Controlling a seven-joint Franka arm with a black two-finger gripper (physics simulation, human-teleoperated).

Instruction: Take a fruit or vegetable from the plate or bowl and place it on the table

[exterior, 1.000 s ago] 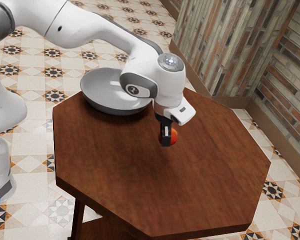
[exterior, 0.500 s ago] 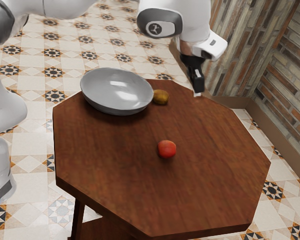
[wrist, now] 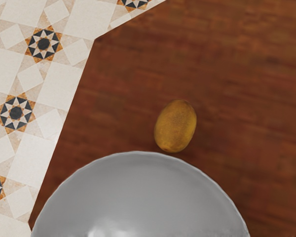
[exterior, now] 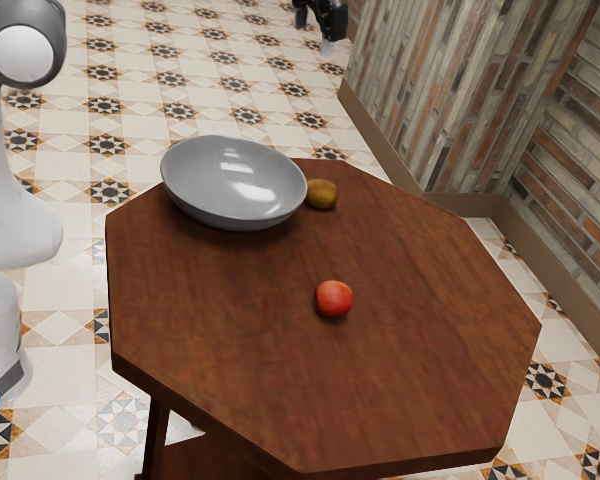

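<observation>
Can make out a black hand (exterior: 325, 20) at the top edge of the exterior view; cannot tell whether open or closed. Can see a smooth, rounded red fruit (exterior: 334, 299) resting on the counter (exterior: 230, 320), well apart from the glossy, round gray bowl (exterior: 195, 180). Can see also an oval, mottled golden-brown fruit (exterior: 322, 194), on the counter too, just beside the bowl's rim. Can trace wood grain across the many-sided reddish-brown counter, dark stars on the cream tiled floor (exterior: 65, 160), and narrow brown and gray strips on the wall (exterior: 420, 90).
</observation>
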